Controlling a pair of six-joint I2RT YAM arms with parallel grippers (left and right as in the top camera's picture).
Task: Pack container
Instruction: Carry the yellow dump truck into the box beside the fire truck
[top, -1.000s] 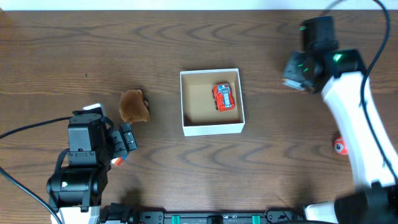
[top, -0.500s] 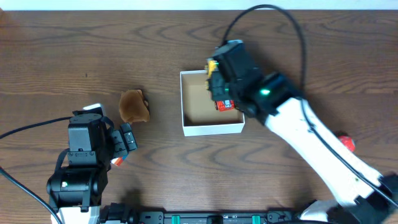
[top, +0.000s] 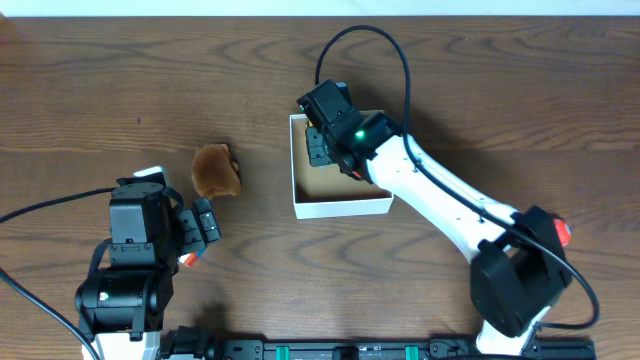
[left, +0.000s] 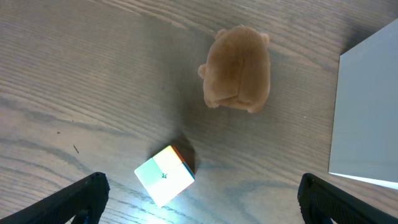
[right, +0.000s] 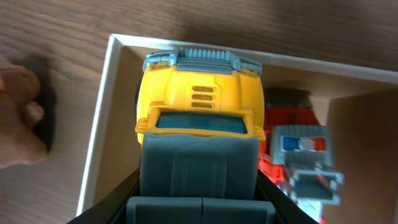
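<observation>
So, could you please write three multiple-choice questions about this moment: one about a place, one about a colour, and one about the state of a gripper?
1. Where is the red toy car?
A. inside the container
B. outside it, beside a wall
C. on top of an arm

2. What colour is the cab of the toy truck in the right gripper?
A. blue
B. yellow
C. green

3. In what state is the left gripper?
A. open, holding nothing
B. shut on a toy
C. shut and empty

Answers:
1 A: the right wrist view shows it on the brown floor within the white walls.
2 B: the cab is yellow and the bed is grey.
3 A: its fingers stand far apart, and the cube lies untouched on the table.
</observation>
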